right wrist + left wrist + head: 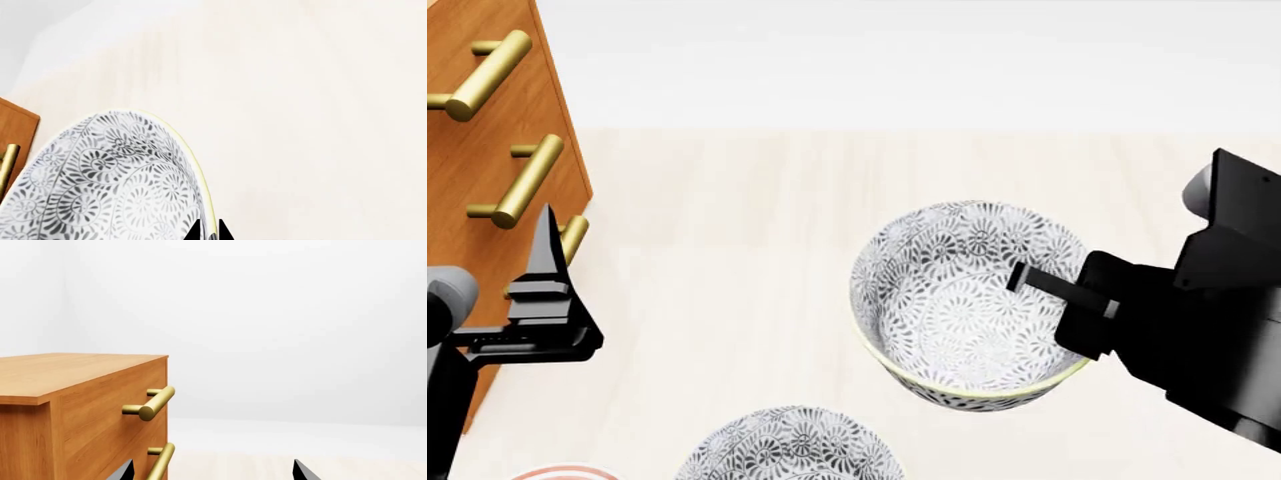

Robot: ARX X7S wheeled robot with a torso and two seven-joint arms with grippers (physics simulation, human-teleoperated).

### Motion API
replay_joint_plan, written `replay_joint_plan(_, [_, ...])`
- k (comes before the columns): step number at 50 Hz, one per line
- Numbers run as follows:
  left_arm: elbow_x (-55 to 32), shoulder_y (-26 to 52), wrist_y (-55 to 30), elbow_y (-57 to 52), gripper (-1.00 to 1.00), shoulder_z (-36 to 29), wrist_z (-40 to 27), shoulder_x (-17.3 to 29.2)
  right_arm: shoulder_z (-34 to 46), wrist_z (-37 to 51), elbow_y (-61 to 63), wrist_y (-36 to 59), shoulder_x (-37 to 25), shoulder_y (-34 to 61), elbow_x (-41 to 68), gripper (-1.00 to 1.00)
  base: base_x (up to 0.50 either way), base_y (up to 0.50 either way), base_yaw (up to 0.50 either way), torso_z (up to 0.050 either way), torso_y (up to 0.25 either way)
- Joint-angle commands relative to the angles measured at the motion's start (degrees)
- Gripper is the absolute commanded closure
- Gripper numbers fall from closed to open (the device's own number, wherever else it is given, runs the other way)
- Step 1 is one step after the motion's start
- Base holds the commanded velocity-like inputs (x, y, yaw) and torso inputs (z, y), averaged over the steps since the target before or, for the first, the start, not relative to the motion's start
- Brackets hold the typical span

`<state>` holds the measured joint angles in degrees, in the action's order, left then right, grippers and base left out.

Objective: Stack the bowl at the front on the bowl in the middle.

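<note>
A black-and-white patterned bowl with a yellow rim (968,300) hangs tilted above the pale floor, right of centre in the head view. My right gripper (1024,281) is shut on its rim (208,222), one finger inside and one outside. A second bowl with the same pattern (787,447) sits at the lower edge of the head view, partly cut off. I cannot tell from these frames which of them is the middle bowl. My left gripper (547,270) stands open and empty (212,471) beside the wooden drawers, holding nothing.
A wooden chest of drawers (487,150) with brass bar handles (152,404) stands at the left, close to my left gripper. A pinkish rim (561,472) peeks in at the bottom left of the head view. Pale floor (761,200) stretches beyond the bowls.
</note>
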<state>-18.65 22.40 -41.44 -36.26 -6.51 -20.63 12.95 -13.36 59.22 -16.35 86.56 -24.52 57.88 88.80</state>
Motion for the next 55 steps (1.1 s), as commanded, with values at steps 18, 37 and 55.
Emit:
replay_joint_plan(18, [-0.96,1.88,0.14,1.13,-1.0,0.16,-0.57,0.43,26.37,29.73,22.03,-19.86,-13.55,6.18,51.73,1.0,0.0,0.0,0.0,0.0,0.0])
replay_joint_plan(37, [-2.32,3.43,-1.58,-0.17,-1.0,0.58,-1.57,0.53,31.57,25.19,31.01,-21.86,-13.12,0.55,51.23,1.0,0.0,0.0,0.0,0.0,0.001])
replay_joint_plan(55, [-2.85,3.56,-1.38,-0.01,-1.0,0.51,-2.06,0.75,32.14,18.42,29.99,-18.86,-10.78,-3.7,44.91,1.0,0.0,0.0,0.0,0.0,0.0])
